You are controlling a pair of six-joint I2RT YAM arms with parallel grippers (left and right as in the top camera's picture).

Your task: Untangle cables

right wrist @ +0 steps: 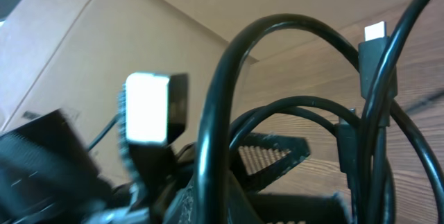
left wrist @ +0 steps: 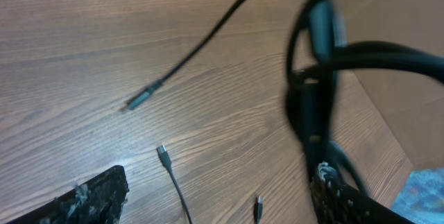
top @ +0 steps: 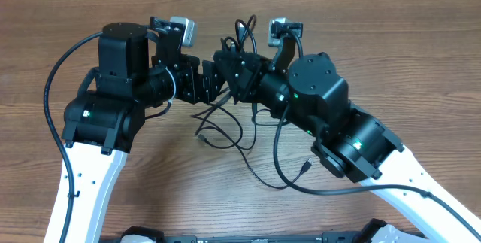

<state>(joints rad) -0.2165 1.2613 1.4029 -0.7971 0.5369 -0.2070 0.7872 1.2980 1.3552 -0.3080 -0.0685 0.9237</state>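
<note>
Right end effector (top: 229, 72) is clamped shut on the cables (right wrist: 208, 127), with a couple of loops sticking up above it. The left end effector (top: 209, 83) is right next to it, fingers spread wide open and some strands hanging by one finger. The other strands trail from the right end effector onto the tabletop (top: 376, 47), with loose plug ends (top: 201, 133) lying on the robot's side of it.

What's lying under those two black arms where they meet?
Thin black cables trail over the wooden table, two plug ends showing. Higher up, the arms hide how the strands cross.
</note>
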